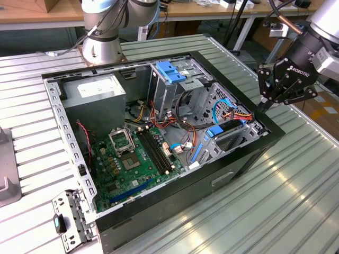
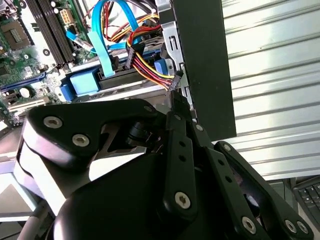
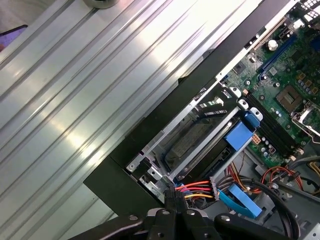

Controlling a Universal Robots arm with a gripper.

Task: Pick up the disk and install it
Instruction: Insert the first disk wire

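Observation:
The disk (image 3: 192, 141) is a dark flat drive with a bright blue carrier tab (image 3: 239, 135). It lies inside the drive bay at the corner of the open computer case (image 1: 241, 161), on the exterior view's right. Its blue carrier (image 1: 216, 130) also shows in the exterior view and as blue plastic (image 2: 82, 82) in the second wrist view. My gripper (image 1: 262, 106) hangs just above the case's rim beside that bay, its fingers together with nothing between them. The fingertips (image 2: 176, 82) point down at the red, yellow and black cable bundle (image 3: 197, 190).
The case holds a green motherboard (image 1: 132, 156), a grey power supply box (image 1: 92, 90) and a light-blue latch on a metal cage (image 1: 168, 70). Blue ribbon cables (image 2: 107, 45) loop over the bay. The arm's base (image 1: 100, 47) stands behind the case. A metal bracket (image 1: 71, 217) lies on the ribbed table (image 1: 296, 190).

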